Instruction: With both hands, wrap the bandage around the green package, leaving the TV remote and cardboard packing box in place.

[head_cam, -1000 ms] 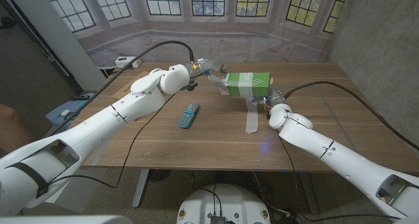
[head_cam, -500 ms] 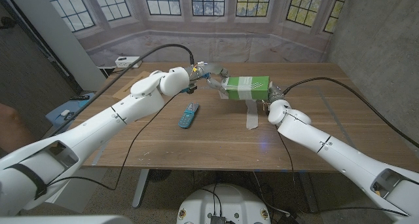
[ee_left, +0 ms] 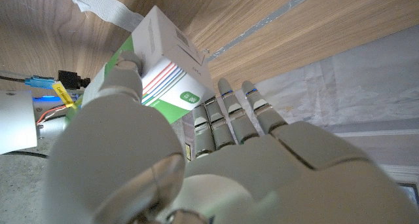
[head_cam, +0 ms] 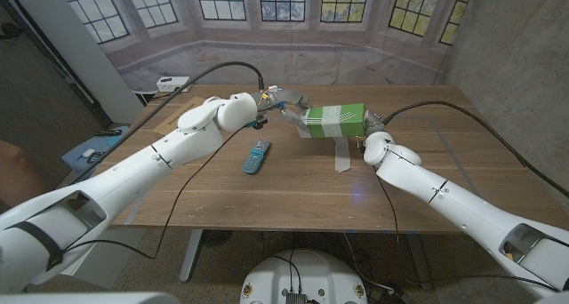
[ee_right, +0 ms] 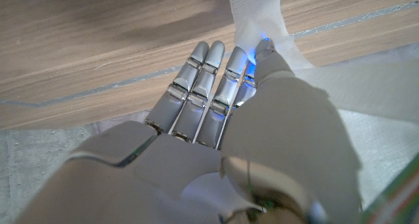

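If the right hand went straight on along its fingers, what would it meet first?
Most likely the bandage: in the right wrist view the right hand points its fingertips at that strip, with wooden table behind it. Depth is unclear.

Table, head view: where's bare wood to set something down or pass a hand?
Free: the near strip of the table in front of the TV remote, and the far right corner. Crowded: far centre, where the left hand holds the green package and the right hand holds the bandage, trailing down to the wood.
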